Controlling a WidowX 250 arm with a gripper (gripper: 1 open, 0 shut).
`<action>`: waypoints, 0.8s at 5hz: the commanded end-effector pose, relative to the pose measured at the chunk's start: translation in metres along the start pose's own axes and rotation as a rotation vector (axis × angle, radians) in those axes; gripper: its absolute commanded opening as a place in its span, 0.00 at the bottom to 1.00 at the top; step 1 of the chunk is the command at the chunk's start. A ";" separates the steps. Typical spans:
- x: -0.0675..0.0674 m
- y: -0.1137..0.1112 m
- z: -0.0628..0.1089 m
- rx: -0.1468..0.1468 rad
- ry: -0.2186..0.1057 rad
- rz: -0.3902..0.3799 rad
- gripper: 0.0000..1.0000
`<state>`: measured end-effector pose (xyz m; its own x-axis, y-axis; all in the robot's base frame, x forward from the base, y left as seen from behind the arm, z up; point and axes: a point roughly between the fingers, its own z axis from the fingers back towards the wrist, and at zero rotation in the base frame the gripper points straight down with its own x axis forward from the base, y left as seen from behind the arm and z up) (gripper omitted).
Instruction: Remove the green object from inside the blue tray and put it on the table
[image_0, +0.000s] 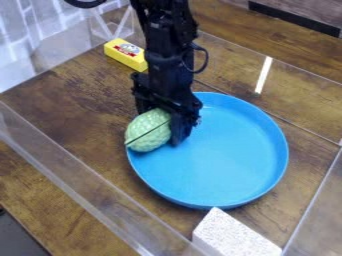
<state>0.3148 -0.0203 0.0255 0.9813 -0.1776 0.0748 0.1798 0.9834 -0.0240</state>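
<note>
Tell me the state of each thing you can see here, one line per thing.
green object: gripped between the fingers, at the tray's left rim, partly over it.
gripper: pointing down, closed on the green object.
blue tray: flat on the table, nothing else inside.
yellow block: lying on the table behind the tray.
white speckled block: on the table at the front edge, untouched.

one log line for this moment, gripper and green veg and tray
gripper: closed on green vegetable | vegetable: at left rim of blue tray, partly over table | yellow block: behind arm
</note>
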 end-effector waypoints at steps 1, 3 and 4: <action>0.019 0.016 0.017 0.016 -0.053 -0.021 0.00; 0.025 0.024 0.025 0.033 -0.052 -0.040 0.00; 0.025 0.023 0.030 0.045 -0.050 -0.047 0.00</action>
<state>0.3281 -0.0013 0.0304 0.9745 -0.2214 0.0370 0.2214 0.9752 0.0034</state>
